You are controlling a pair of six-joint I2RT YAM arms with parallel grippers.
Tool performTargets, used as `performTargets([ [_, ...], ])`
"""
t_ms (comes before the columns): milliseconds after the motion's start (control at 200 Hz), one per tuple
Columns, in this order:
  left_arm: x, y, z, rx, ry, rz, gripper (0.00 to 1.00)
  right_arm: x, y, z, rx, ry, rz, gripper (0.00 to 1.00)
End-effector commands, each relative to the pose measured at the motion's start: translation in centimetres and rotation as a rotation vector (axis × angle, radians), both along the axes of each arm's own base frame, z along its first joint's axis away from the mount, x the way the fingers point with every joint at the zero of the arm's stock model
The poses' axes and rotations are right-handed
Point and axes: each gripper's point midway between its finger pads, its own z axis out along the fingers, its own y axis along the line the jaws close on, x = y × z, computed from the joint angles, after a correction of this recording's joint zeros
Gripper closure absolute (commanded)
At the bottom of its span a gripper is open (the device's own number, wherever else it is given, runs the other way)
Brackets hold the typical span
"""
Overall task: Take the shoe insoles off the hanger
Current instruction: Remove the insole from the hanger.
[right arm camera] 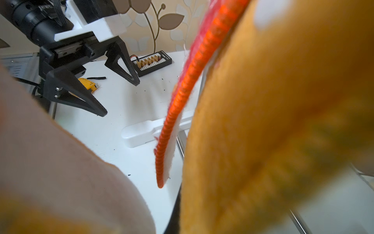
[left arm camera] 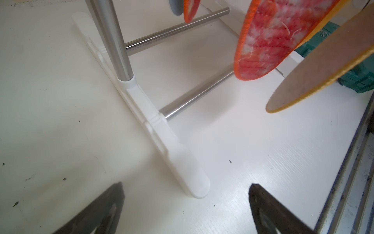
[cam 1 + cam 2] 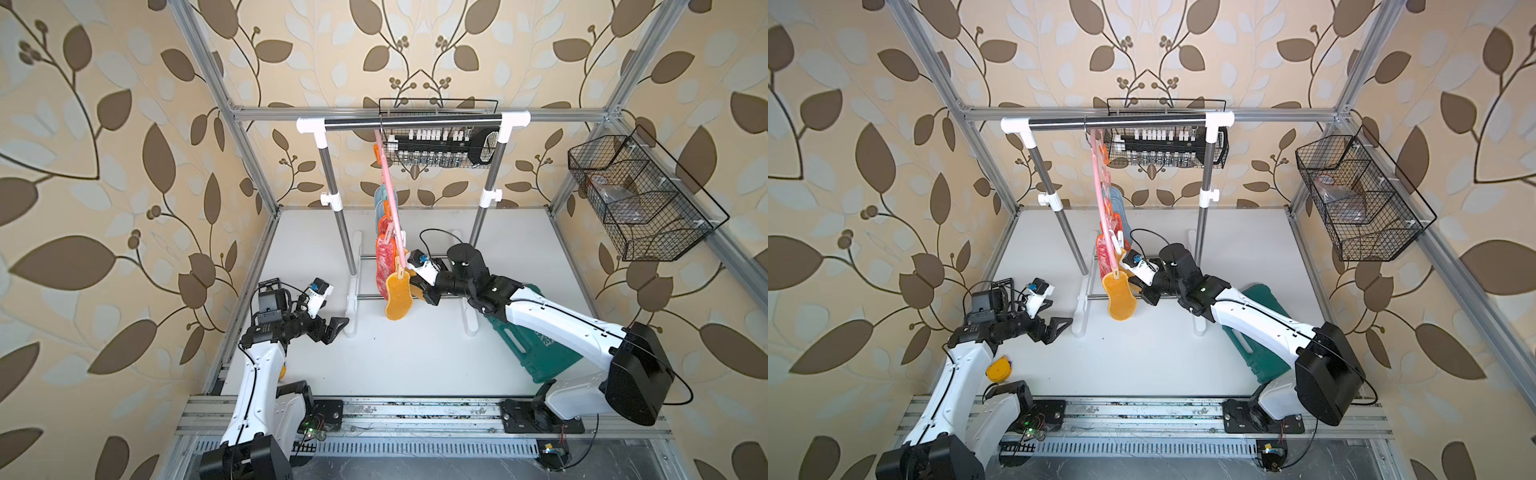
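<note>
The pink hanger [image 3: 388, 187] [image 3: 1098, 187] hangs tilted from the steel rack's top bar, with shoe insoles clipped along it. Grey-blue ones [image 3: 379, 199] are at the back, red-and-white ones [image 3: 384, 257] [image 2: 283, 40] in the middle, and an orange-yellow one [image 3: 398, 299] [image 3: 1121, 301] at the front. My right gripper [image 3: 419, 286] [image 3: 1138, 286] is shut on the second orange-yellow insole [image 1: 283, 121], which is still by the hanger's low end. In the right wrist view its fingers are mostly hidden. My left gripper [image 3: 336, 326] [image 2: 187, 202] stands open and empty, low beside the rack's left foot [image 2: 182, 172].
The steel rack [image 3: 411, 121] stands mid-table with white feet and low crossbars. A dark green case [image 3: 536, 349] lies under my right arm. Wire baskets hang on the back wall [image 3: 440, 137] and right wall [image 3: 640, 199]. A yellow round object [image 3: 998, 370] lies by the left arm's base.
</note>
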Motion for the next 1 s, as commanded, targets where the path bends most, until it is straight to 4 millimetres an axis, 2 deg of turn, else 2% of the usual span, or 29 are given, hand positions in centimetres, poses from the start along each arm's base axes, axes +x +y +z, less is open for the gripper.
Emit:
performTargets([
  [0, 0.0, -0.1, 0.7, -0.011, -0.022, -0.018, 0.01, 0.4, -1.4, 0.3, -0.067, -0.021, -0.035, 0.99],
  [120, -0.1, -0.3, 0.8, -0.017, -0.026, -0.031, 0.01, 0.0, -1.8, 0.5, -0.090, -0.019, -0.033, 1.00],
  [210, -0.1, -0.3, 0.8, -0.014, -0.029, -0.032, 0.01, 0.1, -2.0, 0.6, -0.096, -0.021, -0.038, 0.88],
  [310, -0.2, -0.4, 0.9, -0.018, -0.034, -0.040, 0.01, 0.2, -1.9, 0.2, -0.105, -0.019, -0.038, 0.86],
  [410, -0.2, -0.4, 0.8, -0.016, -0.029, -0.037, 0.01, 1.2, -2.5, -0.4, -0.108, -0.003, -0.071, 0.90],
  [490, -0.3, -0.4, 0.8, -0.016, -0.030, -0.037, 0.01, 1.4, -2.5, -0.3, -0.101, 0.001, -0.071, 0.97],
  [670, -0.3, -0.4, 0.8, -0.014, -0.025, -0.036, 0.01, 2.1, -3.0, 0.0, -0.082, 0.000, -0.118, 0.90],
  [855, -0.3, -0.4, 0.8, -0.015, -0.029, -0.040, 0.01, 1.5, -3.5, 1.1, -0.053, -0.006, -0.101, 0.98],
  [1000, -0.3, -0.4, 0.8, -0.010, -0.032, -0.039, 0.01, 0.8, -4.4, 1.9, -0.048, -0.004, -0.085, 1.00],
])
